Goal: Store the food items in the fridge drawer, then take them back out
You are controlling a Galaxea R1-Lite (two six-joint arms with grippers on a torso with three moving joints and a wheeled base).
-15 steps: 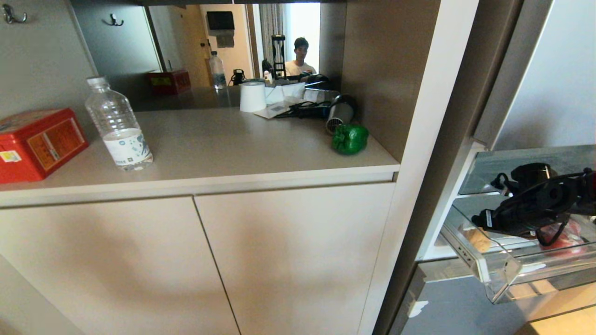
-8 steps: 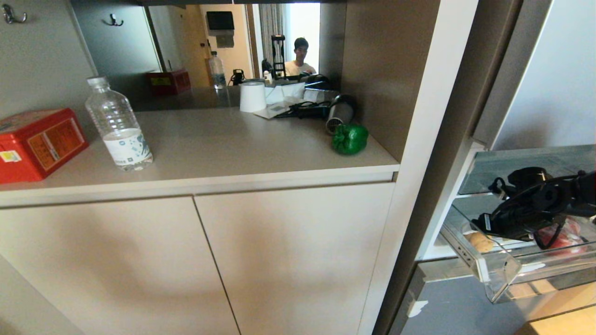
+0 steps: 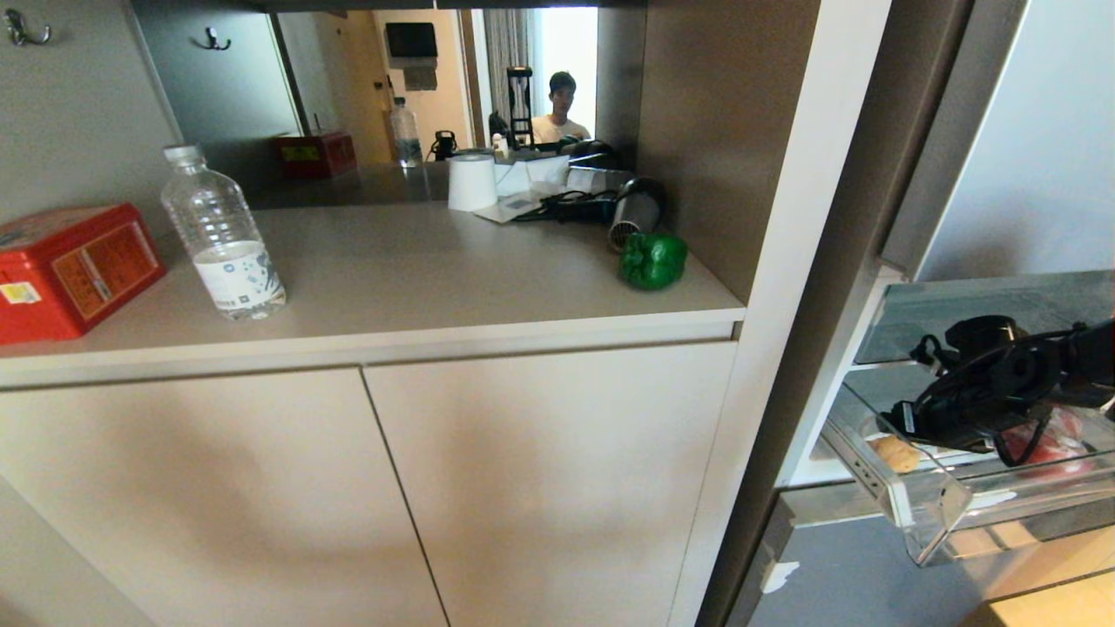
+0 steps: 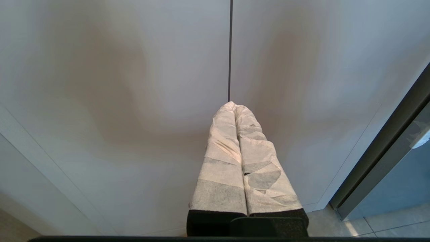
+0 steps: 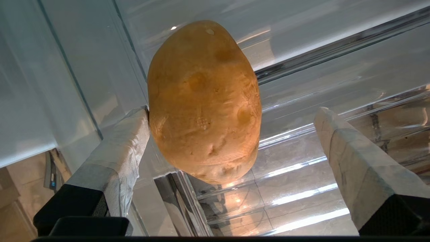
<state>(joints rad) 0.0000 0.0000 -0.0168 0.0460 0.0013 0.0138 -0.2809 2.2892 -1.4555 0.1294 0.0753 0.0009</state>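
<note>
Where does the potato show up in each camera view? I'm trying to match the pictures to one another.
Head view: the potato lies small at lower right, inside the fridge drawer, near its left end, below the right gripper.
Left wrist view: not in it.
Right wrist view: it fills the centre, between the open fingers.
Shared landmark: the drawer's clear wall.

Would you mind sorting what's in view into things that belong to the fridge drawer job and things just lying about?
Belongs to the job:
potato
green bell pepper
clear fridge drawer
right gripper

Just lying about:
water bottle
red box
paper roll
hair dryer
</note>
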